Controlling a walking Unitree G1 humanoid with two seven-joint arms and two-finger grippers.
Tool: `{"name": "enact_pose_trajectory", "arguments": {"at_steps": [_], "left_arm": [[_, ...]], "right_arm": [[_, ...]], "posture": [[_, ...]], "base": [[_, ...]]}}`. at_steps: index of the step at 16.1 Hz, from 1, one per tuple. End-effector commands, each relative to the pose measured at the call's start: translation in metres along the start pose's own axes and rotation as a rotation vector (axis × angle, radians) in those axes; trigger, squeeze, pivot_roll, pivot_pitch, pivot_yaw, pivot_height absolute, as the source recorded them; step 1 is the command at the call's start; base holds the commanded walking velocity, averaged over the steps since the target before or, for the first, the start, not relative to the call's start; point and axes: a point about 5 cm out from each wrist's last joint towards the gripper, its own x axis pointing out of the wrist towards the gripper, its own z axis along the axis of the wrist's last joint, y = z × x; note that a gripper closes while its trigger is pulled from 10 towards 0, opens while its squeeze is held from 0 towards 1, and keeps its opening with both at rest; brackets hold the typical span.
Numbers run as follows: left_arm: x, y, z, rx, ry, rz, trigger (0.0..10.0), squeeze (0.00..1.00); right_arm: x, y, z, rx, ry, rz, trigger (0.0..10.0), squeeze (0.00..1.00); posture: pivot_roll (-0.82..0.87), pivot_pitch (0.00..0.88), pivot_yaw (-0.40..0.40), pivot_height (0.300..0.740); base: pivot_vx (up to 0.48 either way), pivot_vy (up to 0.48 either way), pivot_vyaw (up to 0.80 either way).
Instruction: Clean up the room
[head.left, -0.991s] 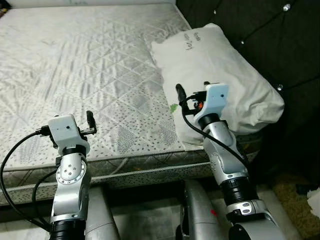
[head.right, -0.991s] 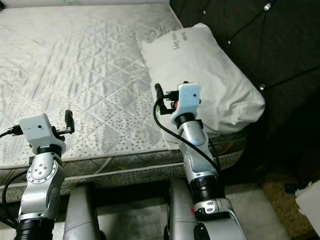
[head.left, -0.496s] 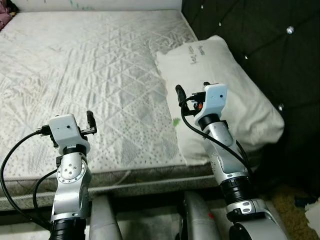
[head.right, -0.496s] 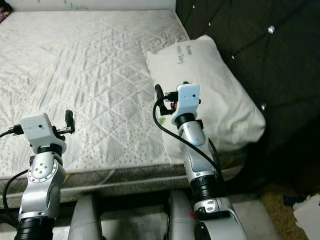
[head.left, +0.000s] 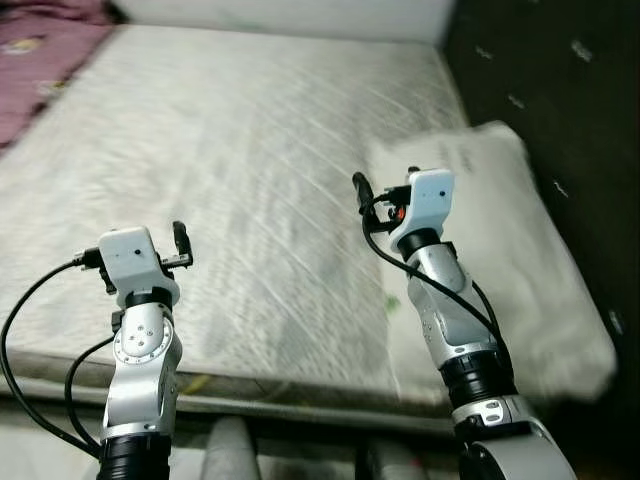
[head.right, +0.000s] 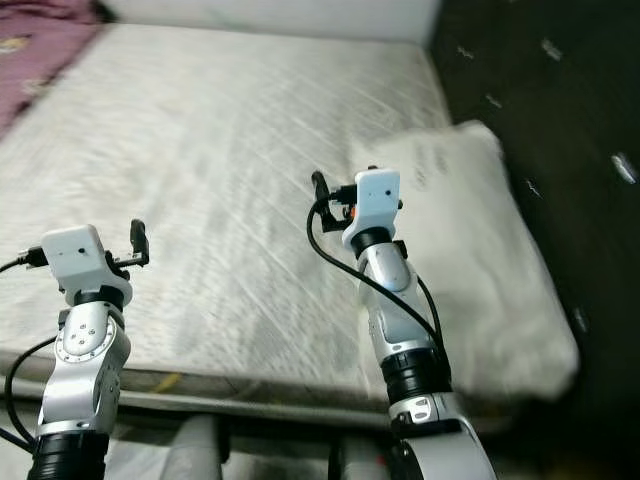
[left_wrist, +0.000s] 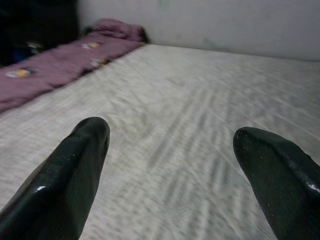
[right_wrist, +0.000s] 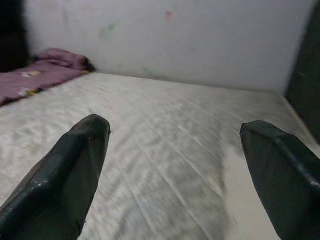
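A bare quilted mattress (head.left: 250, 180) spreads ahead, blurred, with a white pillow (head.left: 510, 260) on its right side by the dark headboard (head.left: 560, 80) and a purple blanket (head.left: 40, 50) far left. Left gripper (left_wrist: 170, 165) and right gripper (right_wrist: 175, 170) hover above it, each with 2 fingers spread, empty.

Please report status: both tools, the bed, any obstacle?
Left tool open, empty, above mattress. Right tool open, empty. White pillow beside the dark headboard, purple blanket at far corner. No obstacle seen.
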Motion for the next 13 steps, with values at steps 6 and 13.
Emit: {"name": "enact_pose_trajectory", "arguments": {"at_steps": [6, 13], "left_arm": [[0.0012, -0.0032, -0.0016, 0.005, 0.013, -0.017, 10.0, 0.00], [0.0016, -0.0033, -0.0007, -0.030, 0.012, -0.021, 10.0, 0.00]], "right_arm": [[-0.0022, -0.0115, -0.0039, -0.031, 0.011, -0.043, 10.0, 0.00], [-0.0020, -0.0118, -0.0070, -0.040, 0.021, -0.044, 10.0, 0.00]], "posture": [[-0.06, 0.000, -0.037, 0.740], [-0.06, 0.000, -0.037, 0.740]], "base": [[0.000, 0.000, 0.00], [0.000, 0.000, 0.00]]}}
